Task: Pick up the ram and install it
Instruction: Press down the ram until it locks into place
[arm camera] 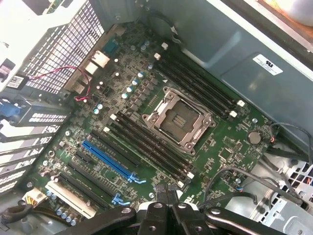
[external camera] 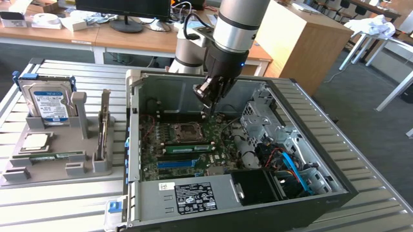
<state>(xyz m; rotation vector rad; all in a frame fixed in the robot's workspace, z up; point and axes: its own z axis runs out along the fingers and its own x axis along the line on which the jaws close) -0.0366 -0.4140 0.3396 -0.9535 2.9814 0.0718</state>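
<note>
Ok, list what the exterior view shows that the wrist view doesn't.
Exterior view: the hard drive, the processor chip and the ram stick, all sitting in the grey holder beside the computer case.
Wrist view: the round coin battery on the board.
Both: the empty processor socket, with the shut gripper over the motherboard.

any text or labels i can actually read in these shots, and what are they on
None can be read word for word.
Hard drive: blue and white label, print too small.
Power supply: black-and-white sticker, print and symbols blurred.
Computer case: white sticker, lines of print illegible.
Motherboard: white markings, too small to read.
</note>
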